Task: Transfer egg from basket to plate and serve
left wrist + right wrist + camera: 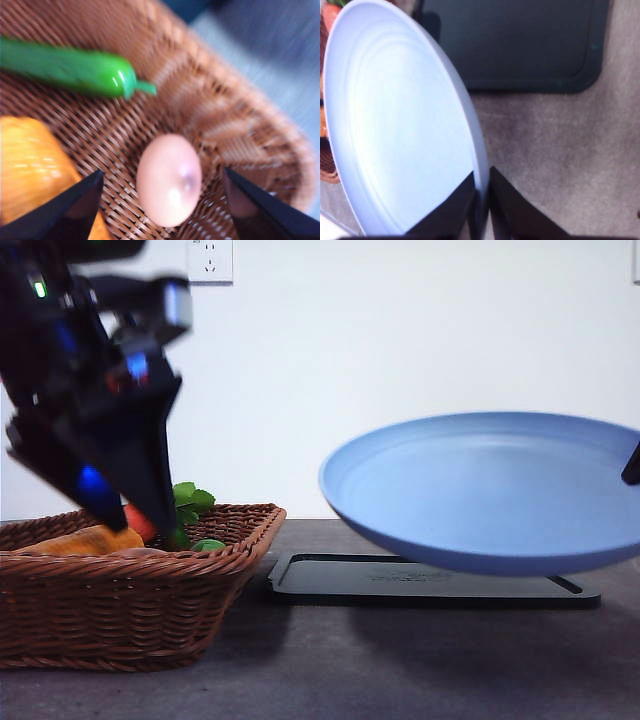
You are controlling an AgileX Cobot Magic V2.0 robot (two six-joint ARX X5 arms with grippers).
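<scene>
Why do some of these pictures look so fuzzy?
Front view: the left arm near the camera is smeared. Left wrist view: the basket weave streaks, the egg looks soft. Right wrist view: the plate is fairly sharp.

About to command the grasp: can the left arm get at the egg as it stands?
Probably yes. The open left gripper straddles the egg on the basket floor, with the orange vegetable off to one side.

We count: one egg (pixel 169 179), one basket (pixel 120 610), one plate (pixel 490 490), one black tray (pixel 430 580), one long green vegetable (pixel 70 70), two grippers (pixel 165 200) (pixel 482 195).
</scene>
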